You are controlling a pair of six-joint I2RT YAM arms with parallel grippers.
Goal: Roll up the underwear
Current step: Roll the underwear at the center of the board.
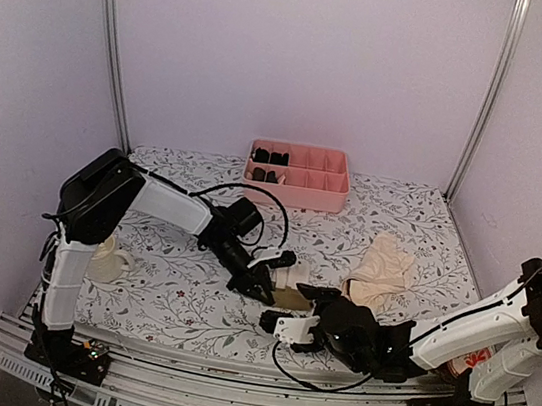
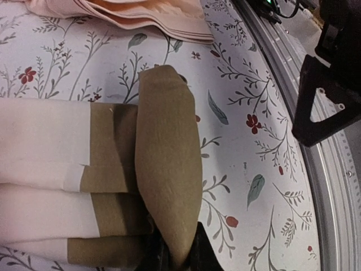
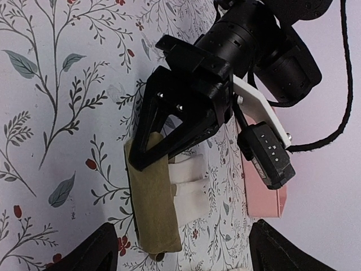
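Floral counter [image 1: 168, 290] mid-frame: left tool [image 2: 177, 255] pinches the olive underwear [image 2: 169, 186] edge; right tool [image 1: 292, 307] gapes, empty. I'd roll it tight and even.

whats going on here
Two robot arms are rolling underwear on a floral table. The left gripper is shut on the brown end of the olive underwear, which lies partly folded with its cream part flat beside it. The right gripper is open next to it, holding nothing. The peach underwear lies loose to the right, untouched. A pink tray sits at the back.
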